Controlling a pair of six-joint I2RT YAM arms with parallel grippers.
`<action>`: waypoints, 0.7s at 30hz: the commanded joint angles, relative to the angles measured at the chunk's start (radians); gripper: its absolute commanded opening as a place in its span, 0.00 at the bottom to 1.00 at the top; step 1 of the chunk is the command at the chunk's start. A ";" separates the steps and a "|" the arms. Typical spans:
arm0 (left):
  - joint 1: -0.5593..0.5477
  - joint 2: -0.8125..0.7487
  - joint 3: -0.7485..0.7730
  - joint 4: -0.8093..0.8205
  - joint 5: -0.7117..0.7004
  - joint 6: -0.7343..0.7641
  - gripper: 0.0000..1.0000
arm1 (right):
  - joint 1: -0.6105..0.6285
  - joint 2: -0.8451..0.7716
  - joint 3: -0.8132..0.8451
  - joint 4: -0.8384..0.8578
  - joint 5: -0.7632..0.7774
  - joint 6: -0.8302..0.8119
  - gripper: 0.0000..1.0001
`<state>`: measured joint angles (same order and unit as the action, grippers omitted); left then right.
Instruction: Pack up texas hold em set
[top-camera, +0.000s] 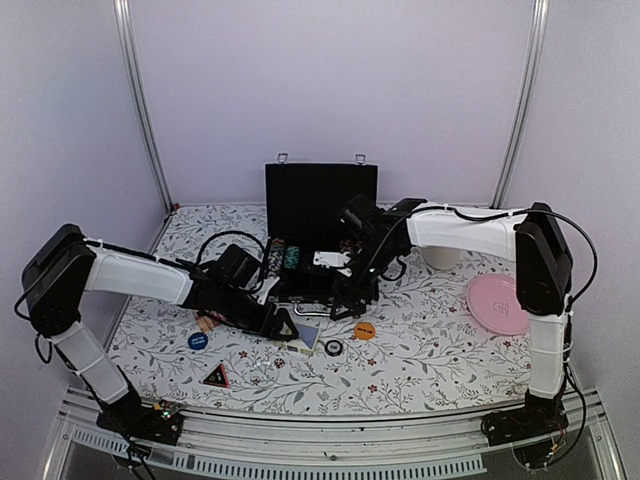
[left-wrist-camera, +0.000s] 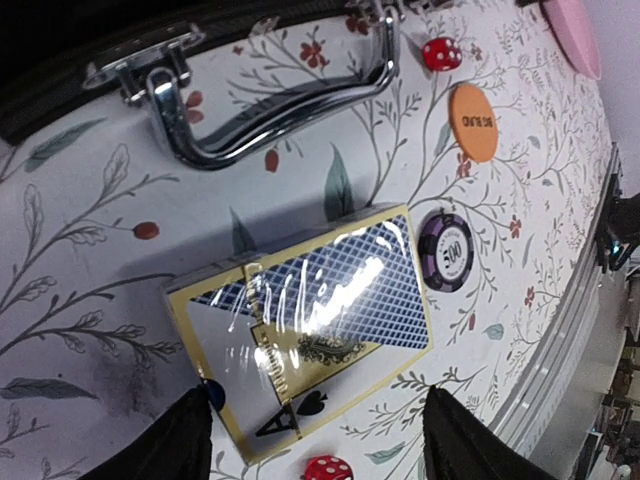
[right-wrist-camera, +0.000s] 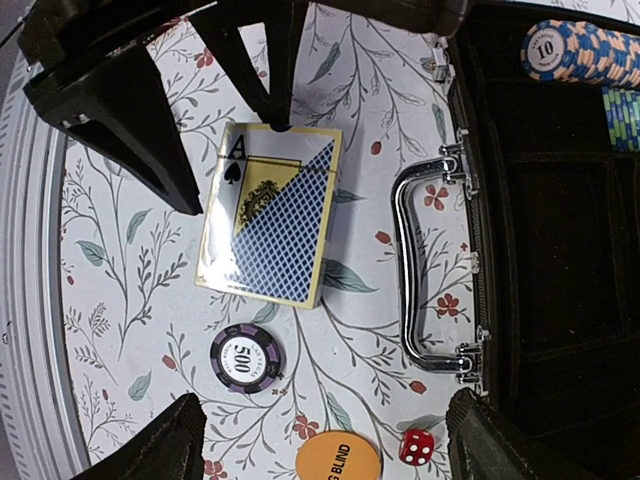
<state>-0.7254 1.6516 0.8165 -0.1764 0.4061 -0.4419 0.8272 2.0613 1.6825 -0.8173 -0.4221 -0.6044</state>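
Cards look like the step in hand: the left gripper (left-wrist-camera: 315, 400) is spread wide so its fingers straddle one end of the cellophane-wrapped blue-and-gold card deck (left-wrist-camera: 310, 320), not yet pinching it. The deck lies flat on the floral-print table (left-wrist-camera: 80, 260), near the black briefcase's (top-camera: 320, 200) chrome handle (left-wrist-camera: 270, 110), with a purple 500 chip (left-wrist-camera: 445, 250) just beside it. Its glossy wrap is likely slippery. The right gripper (right-wrist-camera: 325, 400) hovers above, also spread, holding nothing.

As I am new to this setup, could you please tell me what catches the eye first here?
The open black briefcase sits at the back centre of the floral table. Just before its silver handle lies a sealed card deck, the open left hand poised over one end, with a purple 500 chip beside it.
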 joint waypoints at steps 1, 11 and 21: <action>-0.010 -0.054 0.015 0.033 0.004 0.012 0.74 | 0.028 0.050 0.053 -0.049 -0.051 0.001 0.83; 0.230 -0.315 -0.051 -0.168 -0.279 -0.110 0.77 | 0.126 0.191 0.220 -0.079 0.095 0.069 0.92; 0.365 -0.488 -0.075 -0.221 -0.377 -0.047 0.81 | 0.173 0.371 0.418 -0.199 0.125 0.148 0.99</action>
<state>-0.4019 1.1774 0.7620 -0.3496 0.0788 -0.5240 0.9848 2.3646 2.0338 -0.9394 -0.3256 -0.5072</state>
